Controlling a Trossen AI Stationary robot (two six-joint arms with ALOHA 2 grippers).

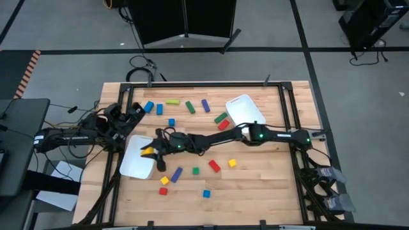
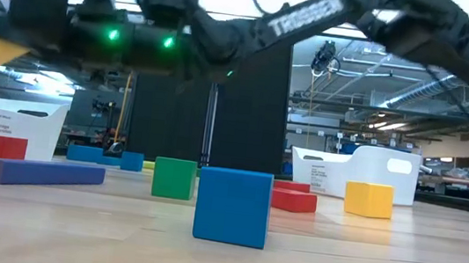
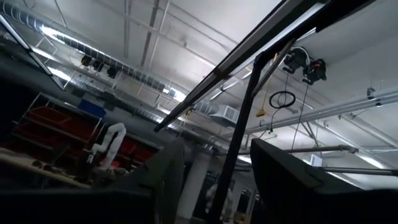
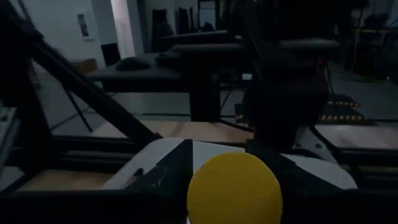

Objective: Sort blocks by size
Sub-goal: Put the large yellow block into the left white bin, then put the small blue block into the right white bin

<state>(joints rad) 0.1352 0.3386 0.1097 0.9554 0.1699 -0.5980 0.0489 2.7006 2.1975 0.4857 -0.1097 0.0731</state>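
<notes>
**Ana:** High view puts the right hand point(image 1: 151, 152) over the white tray point(image 1: 135, 165) at the tabletop's point(image 1: 268, 182) left — fingers pinched on a yellow block point(image 4: 235, 188). The other tray point(image 1: 244, 108) sits far right, and the rest of the blocks point(image 1: 214, 166) lie scattered between.

**Ben:** Then I'd say lower it well inside the rim and only then let go — dropped from height, it could bounce out.

**Ana:** Agreed. Which size that tray takes, I can't tell; the arm covers part of its inside.

**Ben:** And the left hand point(image 1: 135, 112), parked at the left edge — its wrist camera shows only ceiling, so whether it's wide or narrow I cannot tell.
</notes>
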